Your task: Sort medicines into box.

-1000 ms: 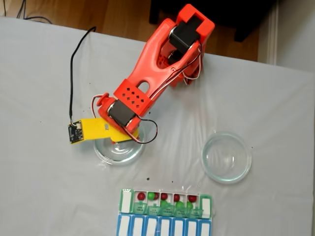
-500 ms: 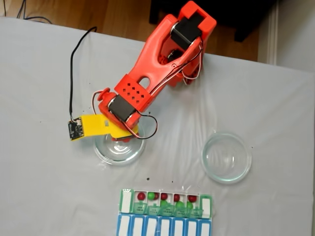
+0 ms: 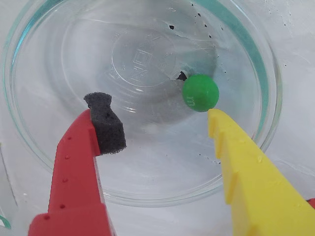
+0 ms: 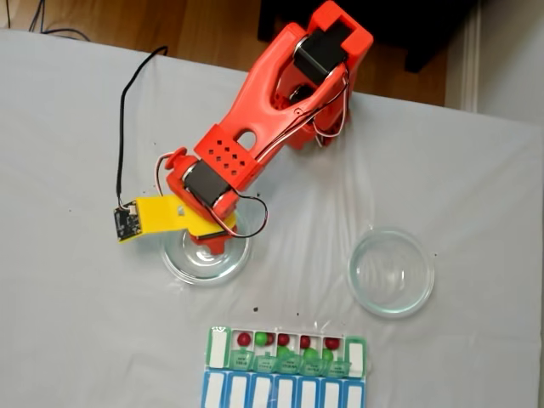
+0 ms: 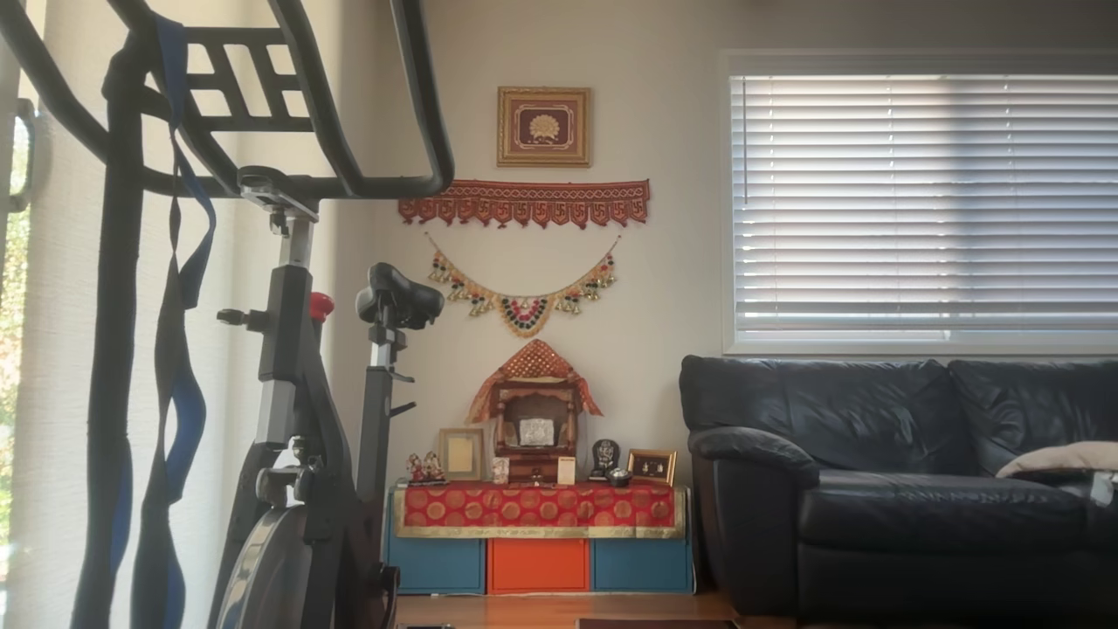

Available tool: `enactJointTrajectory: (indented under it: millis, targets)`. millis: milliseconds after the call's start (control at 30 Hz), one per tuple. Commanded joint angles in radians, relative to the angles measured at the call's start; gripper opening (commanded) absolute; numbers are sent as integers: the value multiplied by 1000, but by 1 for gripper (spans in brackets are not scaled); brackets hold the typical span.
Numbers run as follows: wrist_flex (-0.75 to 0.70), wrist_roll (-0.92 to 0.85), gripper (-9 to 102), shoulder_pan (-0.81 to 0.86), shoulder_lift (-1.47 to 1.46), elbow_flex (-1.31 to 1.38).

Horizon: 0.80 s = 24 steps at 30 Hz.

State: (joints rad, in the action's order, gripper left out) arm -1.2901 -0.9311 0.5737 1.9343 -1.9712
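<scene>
Clear glass forms the round dish [image 3: 256, 54] that lies under the gripper [image 3: 160, 110] in the wrist view. The gripper's fingers are spread wide and hold nothing: the red finger [image 3: 74, 172] with its dark foam pad [image 3: 106, 123] stands at the left, the yellow finger [image 3: 246, 167] at the right. One green medicine ball [image 3: 200, 92] rests on the dish floor, just beside the tip of the yellow finger; contact between the two cannot be confirmed. Small black specks lie scattered in the dish. In the fixed view, the orange-red arm [image 4: 272, 93] reaches over the left dish [image 4: 183, 263], and a second glass dish [image 4: 391, 274] stands well apart to the right. The box [image 4: 287, 350] lies at the bottom edge of the white table [image 4: 68, 323], with red and green balls in its open compartments. A blue-framed organiser [image 4: 280, 393] lies touching it below.
</scene>
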Motion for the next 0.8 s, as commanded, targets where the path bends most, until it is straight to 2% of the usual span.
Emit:
enactJointTrajectory:
  millis: [0, 767]
  targets:
    - [-23, -18, 35, 8, 20, 63]
    - [-17, 8, 37, 0, -83, 75]
